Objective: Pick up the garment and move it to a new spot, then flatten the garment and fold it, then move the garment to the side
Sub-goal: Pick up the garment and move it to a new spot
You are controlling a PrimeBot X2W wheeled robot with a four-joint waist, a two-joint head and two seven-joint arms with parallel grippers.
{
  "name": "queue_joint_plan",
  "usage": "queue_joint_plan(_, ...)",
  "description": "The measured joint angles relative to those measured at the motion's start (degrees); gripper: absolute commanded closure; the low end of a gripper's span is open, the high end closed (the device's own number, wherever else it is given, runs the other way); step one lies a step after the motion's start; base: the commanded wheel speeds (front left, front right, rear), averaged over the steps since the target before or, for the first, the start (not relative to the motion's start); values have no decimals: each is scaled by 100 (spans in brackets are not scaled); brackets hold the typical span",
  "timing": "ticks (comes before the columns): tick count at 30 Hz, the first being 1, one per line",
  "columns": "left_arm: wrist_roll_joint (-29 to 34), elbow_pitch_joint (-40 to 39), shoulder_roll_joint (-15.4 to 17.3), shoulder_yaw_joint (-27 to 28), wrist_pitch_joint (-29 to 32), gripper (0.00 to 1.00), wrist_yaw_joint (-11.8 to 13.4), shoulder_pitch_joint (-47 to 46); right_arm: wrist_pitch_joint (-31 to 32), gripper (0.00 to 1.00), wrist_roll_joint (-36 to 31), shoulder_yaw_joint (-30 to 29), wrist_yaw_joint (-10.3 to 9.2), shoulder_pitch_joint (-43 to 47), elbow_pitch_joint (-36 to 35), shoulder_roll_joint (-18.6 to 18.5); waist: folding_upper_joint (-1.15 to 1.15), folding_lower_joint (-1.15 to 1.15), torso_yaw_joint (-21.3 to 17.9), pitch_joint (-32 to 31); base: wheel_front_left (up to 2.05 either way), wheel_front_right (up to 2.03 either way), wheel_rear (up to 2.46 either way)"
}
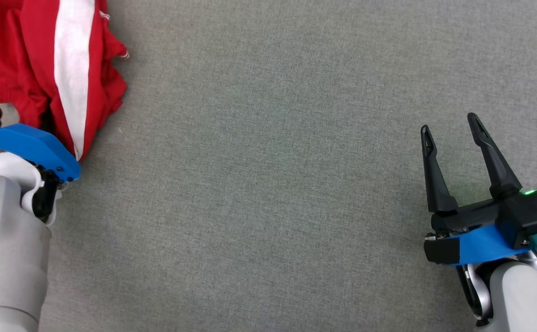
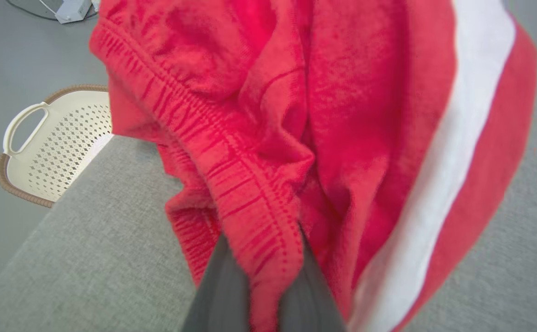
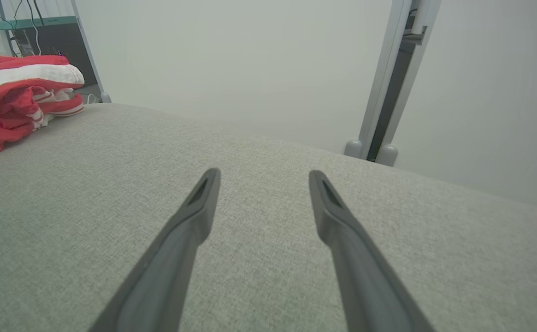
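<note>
Garment [image 2: 342, 115] of red cloth is clamped in left claw [image 2: 262, 240]; right claw [image 1: 450, 122] stands spread and empty

The left pincer [image 2: 262, 244] is clamped, its 2 dark fingers [image 2: 222, 286] pinching a fold of the garment [image 2: 342, 115] at the far left. Its pale forearm [image 1: 5, 249] rises from the near left corner. The right pincer [image 1: 449, 123] hovers at the near right, its 2 fingers spread wide and empty, pointing far and slightly left above a pale wrist [image 1: 522, 295].

Fleecy cloth garment [image 2: 268, 115], matt woven surface [image 1: 268, 184]
</note>
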Motion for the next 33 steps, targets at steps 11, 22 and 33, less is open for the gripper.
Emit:
queue_joint_plan(11, -162, -602, 344, -471, -738, 100, 0, -254, -300, 0, 111, -5, 0, 43, 425, 156, 0, 0, -130, -508, 0, 0, 0)
queue_joint_plan(22, -126, -2052, 513, -1011, -786, 100, -9, -733, -678, 0, 456, -36, 0, 244, 965, 250, 0, -2, -563, -1204, 0, 0, 0)
queue_joint_plan(33, -155, -4175, 383, -1389, 22, 100, 88, -857, -904, 0, 1012, 73, 0, 282, 1313, 253, 0, -1, -1610, -1537, 0, 0, 0)
